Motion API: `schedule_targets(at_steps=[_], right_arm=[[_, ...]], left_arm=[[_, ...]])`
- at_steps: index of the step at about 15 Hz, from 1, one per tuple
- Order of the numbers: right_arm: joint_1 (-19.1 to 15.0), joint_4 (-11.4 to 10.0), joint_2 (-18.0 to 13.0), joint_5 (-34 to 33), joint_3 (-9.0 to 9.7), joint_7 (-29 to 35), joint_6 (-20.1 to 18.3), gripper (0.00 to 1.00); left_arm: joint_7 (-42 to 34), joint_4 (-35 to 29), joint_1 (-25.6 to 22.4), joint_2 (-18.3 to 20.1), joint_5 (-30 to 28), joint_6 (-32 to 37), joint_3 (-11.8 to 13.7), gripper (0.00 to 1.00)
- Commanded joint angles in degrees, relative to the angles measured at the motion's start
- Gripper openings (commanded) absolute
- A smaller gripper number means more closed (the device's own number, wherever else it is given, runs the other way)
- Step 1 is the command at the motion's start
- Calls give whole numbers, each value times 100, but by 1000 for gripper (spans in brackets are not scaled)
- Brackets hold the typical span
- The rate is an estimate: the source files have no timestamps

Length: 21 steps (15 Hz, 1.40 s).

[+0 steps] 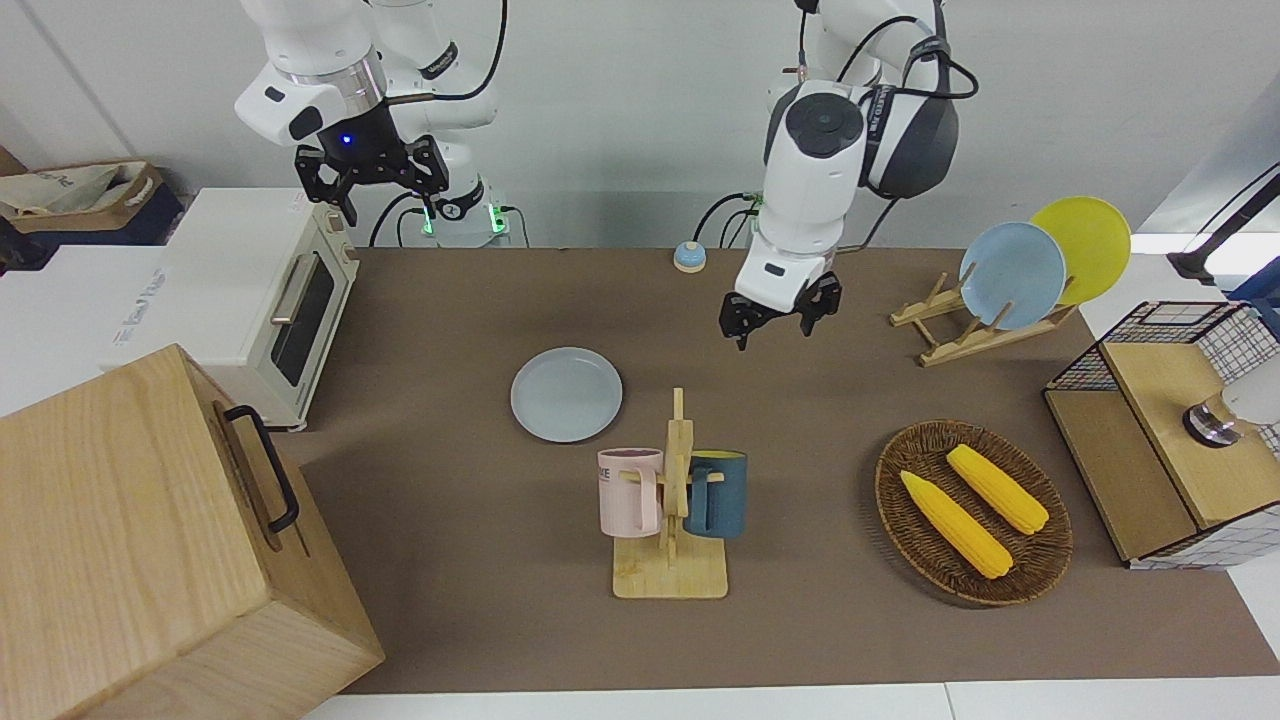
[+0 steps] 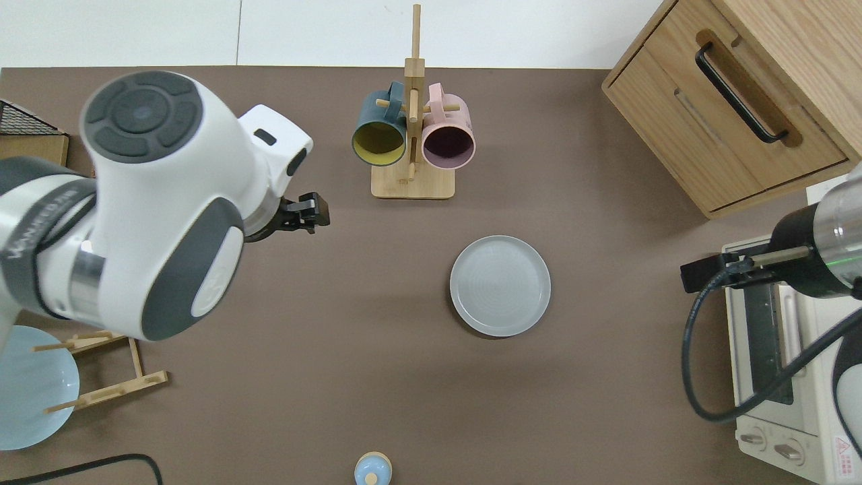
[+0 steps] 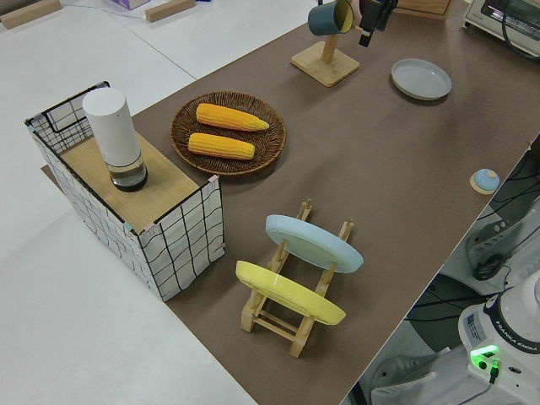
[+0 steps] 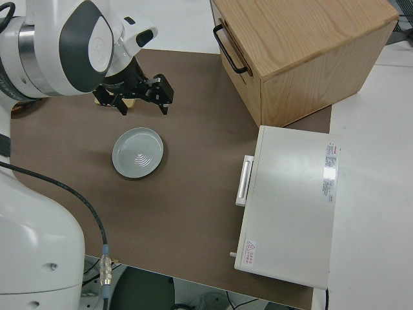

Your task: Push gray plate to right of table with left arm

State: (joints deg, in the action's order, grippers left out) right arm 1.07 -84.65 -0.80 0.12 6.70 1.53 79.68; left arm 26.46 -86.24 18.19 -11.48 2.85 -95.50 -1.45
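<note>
With my left gripper [image 1: 779, 318] spread and empty above the table [image 1: 480, 560], the gray plate [image 1: 566, 394] lay well apart toward the right arm's end, so I judged a low contact on its nearest rim best.

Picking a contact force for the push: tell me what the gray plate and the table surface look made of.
Gray plate: probably glazed ceramic or melamine; smooth pale gray-blue with faint concentric rings and a soft sheen. Table: matte brown top, seemingly a mat or laminate; uniform, without glare.
</note>
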Motion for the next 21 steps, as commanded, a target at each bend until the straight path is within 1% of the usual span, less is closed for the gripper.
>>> schedule_targets(at_steps=[1, 5, 9, 10, 11, 16, 19, 21], right_arm=[[-115, 46, -17, 59, 77, 5, -84, 983], [-115, 46, -17, 59, 86, 5, -84, 983], [-115, 46, -17, 59, 77, 5, -84, 983], [-115, 46, -17, 59, 77, 14, -84, 983], [-115, 46, -17, 59, 77, 5, -84, 983], [-115, 46, -17, 59, 86, 14, -84, 983], [-115, 46, -17, 59, 77, 5, -93, 983], [-115, 46, -17, 59, 86, 5, -84, 983]], left_arm=[[-815, -16, -481, 277, -39, 260, -31, 989], [-1730, -25, -1053, 506, -65, 383, -31, 989], [-2258, -34, -1467, 673, -100, 532, -40, 989], [-2468, -77, -1563, 778, -109, 663, -40, 989], [-2514, -156, -1607, 901, -144, 691, -49, 989], [-2523, -1332, -1599, 1814, -224, 507, -57, 989], [-2523, -1737, -1599, 2166, -232, 480, -57, 989], [-2523, -2123, -1599, 2526, -232, 463, -57, 989]])
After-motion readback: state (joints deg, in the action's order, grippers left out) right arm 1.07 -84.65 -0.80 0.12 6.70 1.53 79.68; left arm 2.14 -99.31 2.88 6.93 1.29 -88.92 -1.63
